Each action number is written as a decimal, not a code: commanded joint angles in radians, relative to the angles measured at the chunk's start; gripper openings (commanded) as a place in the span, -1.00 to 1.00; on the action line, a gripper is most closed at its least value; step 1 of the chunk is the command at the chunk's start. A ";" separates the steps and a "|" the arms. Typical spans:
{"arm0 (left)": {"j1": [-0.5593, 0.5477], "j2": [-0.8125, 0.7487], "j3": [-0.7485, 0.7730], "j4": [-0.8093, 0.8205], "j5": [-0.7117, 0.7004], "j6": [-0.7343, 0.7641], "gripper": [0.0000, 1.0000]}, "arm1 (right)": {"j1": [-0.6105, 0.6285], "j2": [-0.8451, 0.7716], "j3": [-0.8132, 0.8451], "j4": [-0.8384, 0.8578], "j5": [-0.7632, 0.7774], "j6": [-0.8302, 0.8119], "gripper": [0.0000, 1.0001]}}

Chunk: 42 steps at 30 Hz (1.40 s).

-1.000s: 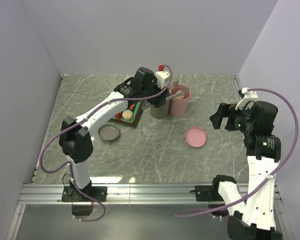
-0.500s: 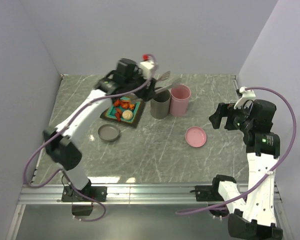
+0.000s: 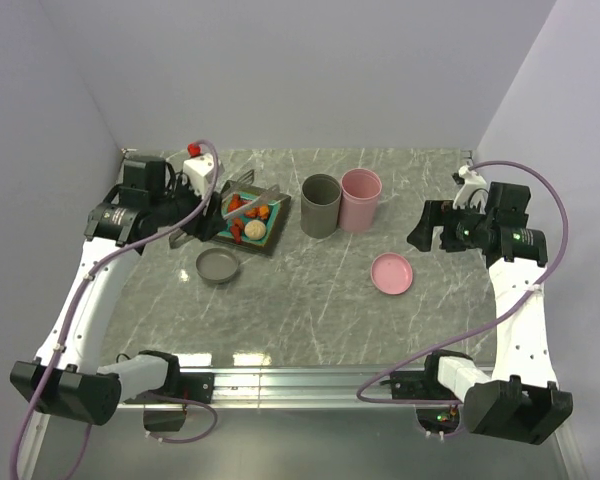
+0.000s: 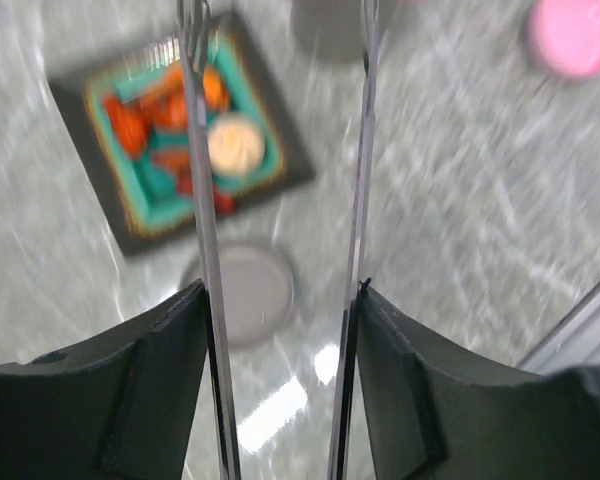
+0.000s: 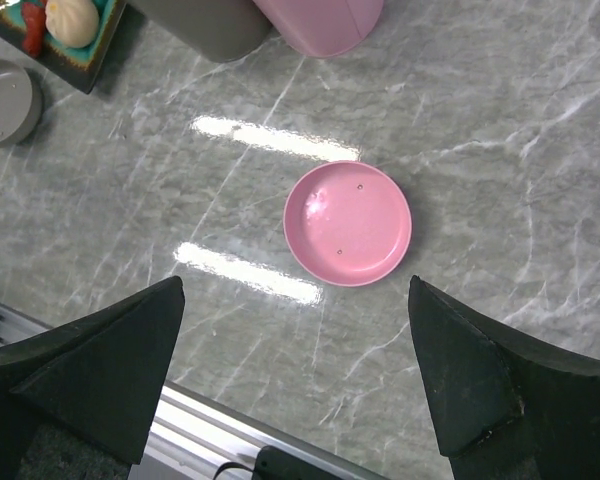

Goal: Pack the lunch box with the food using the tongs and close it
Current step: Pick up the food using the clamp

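Surface: grey marble table [image 3: 310, 310], lavender walls on three sides, aluminium rail [image 3: 310, 380] along the near edge.
Left arm: swung out rear-left, elbow close to the left wall, wrist aimed right toward the plate [image 4: 290, 170].
Left gripper [image 4: 280, 310]: clamped on the tongs [image 3: 252, 198], one tong arm against each finger; tong arms apart, nothing between them.
Right arm: raised at the right side, wrist tilted down.
Right gripper [image 5: 296, 288]: jaws wide, nothing held, hanging above the pink lid [image 5: 347, 222].
Room: bare marble between grey lid [image 3: 218, 266] and pink lid; grey container [image 3: 321, 205] and pink container [image 3: 361, 198] side by side, just right of the plate.
Food: orange-red chunks [image 3: 242, 208] and one cream ball [image 3: 254, 229] on the plate's teal centre; tongs reach across above them, contact unclear.
Note: left wrist view is blurred.
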 commanded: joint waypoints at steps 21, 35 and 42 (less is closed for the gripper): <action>0.068 0.146 -0.245 0.113 -0.076 0.225 0.30 | -0.007 0.004 0.036 0.035 -0.119 0.024 1.00; 0.068 0.283 -0.218 0.184 -0.098 0.227 0.22 | -0.005 0.013 0.024 0.034 -0.116 0.020 0.99; 0.067 0.342 -0.181 0.189 -0.089 0.220 0.15 | -0.005 0.024 0.033 0.026 -0.119 0.017 0.99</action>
